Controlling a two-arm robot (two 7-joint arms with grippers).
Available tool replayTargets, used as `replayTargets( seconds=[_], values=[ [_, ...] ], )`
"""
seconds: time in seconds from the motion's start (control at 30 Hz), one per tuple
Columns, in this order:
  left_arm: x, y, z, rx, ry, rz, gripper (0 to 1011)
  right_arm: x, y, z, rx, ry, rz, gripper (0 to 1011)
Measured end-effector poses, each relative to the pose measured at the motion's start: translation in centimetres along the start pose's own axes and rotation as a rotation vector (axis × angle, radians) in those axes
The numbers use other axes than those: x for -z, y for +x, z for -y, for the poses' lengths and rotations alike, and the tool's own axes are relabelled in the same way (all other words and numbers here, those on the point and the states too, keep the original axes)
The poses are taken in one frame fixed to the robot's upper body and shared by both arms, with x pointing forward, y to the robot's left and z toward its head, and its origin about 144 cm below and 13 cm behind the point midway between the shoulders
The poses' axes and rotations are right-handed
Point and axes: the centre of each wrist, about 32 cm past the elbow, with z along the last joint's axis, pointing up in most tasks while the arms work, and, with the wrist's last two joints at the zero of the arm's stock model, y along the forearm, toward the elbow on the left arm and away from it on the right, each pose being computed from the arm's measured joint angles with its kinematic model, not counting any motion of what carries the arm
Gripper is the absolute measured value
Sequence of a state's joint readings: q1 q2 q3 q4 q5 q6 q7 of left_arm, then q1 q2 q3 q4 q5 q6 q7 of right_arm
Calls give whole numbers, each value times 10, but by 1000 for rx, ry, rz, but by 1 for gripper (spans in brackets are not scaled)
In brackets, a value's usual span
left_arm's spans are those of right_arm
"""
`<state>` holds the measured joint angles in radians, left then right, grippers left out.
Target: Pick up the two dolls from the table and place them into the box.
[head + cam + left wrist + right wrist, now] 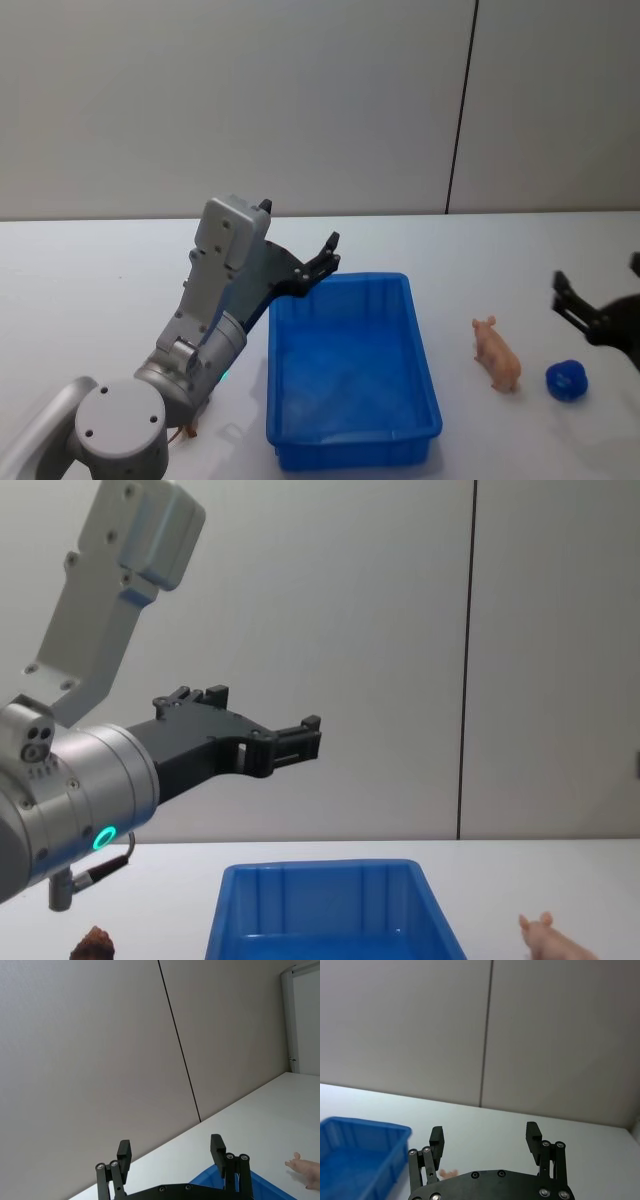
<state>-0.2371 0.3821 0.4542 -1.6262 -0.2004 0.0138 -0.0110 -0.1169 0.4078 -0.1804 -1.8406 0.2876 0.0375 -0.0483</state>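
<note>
Pink pig doll (497, 355) right of box (427, 360), lengthwise near-to-far, snout away, left end effector (170, 1142) and right end effector (485, 1131) spread wide

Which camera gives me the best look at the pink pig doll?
Head view: the whole pink pig doll is on the table, right of the box. Chest and both wrist views catch just parts of it.

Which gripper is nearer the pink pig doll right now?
Right. The right gripper, open, is just right of the pink pig doll; the left gripper, also open, is raised by the far left corner of the box, across it from the doll.
</note>
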Motion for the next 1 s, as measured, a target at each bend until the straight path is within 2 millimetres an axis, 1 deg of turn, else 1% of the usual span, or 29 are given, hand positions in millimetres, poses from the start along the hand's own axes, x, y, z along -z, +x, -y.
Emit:
replayTargets(
  seconds=[0.17, 0.37, 0.63, 1.0],
  values=[
    [0, 0, 0, 0, 0, 0, 1004, 2, 9, 15, 57, -55, 34, 1008],
    [0, 0, 0, 0, 0, 0, 1003, 6, 15, 25, 93, -129, 69, 1008],
    [0, 0, 0, 0, 0, 0, 1003, 13, 15, 28, 86, -207, 105, 1008],
    [0, 0, 0, 0, 0, 0, 1003, 25, 8, 23, 69, -301, 115, 1008]
  ],
)
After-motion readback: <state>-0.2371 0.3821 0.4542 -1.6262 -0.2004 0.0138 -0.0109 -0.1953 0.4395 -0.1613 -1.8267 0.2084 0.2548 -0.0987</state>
